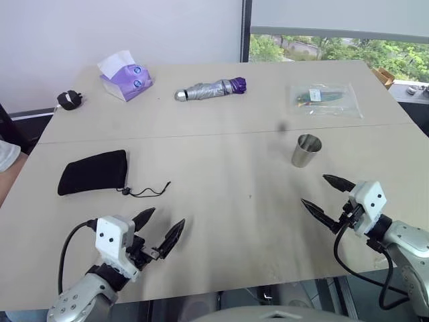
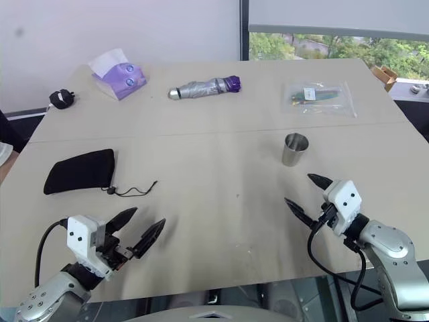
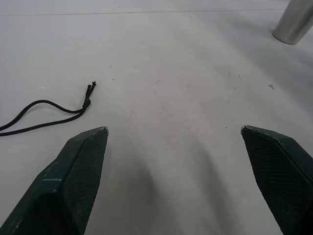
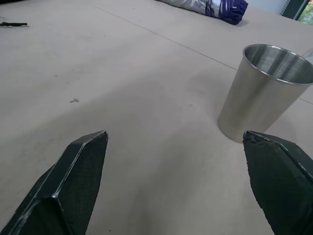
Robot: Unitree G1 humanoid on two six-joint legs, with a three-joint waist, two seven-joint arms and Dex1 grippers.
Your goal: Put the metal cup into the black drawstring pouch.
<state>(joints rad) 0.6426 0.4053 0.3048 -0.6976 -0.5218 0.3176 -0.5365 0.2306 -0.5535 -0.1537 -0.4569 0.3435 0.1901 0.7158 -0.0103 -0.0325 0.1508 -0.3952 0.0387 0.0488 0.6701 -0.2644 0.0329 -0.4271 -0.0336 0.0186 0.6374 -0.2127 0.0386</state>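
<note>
Pale wall and a window with green trees behind it back a broad beige tabletop, crossed by a thin seam. From the head views, the metal cup stands upright on the robot's right side, just on the near side of that seam, mouth up. The black drawstring pouch lies flat well apart from it on the left, its cord trailing loosely toward the middle of the tabletop. Along the far half sit a black plug adapter, a purple tissue pack, a folded silver-and-purple umbrella and a clear plastic bag with something green inside.

The left claw hovers over the near edge, below the pouch, its two black fingers spread wide with nothing between them. The right claw hovers near the cup on its near side, also spread wide and holding nothing.

Seen from the left wrist, the cord's knotted end lies on the bare surface ahead of the spread fingers, and the cup's base shows far off at one corner; the pouch body is out of that frame. The right wrist view brings the cup close: its shiny inside wall and rim are plain, it stands just ahead of one finger without touching it, and the umbrella's purple end lies beyond.
</note>
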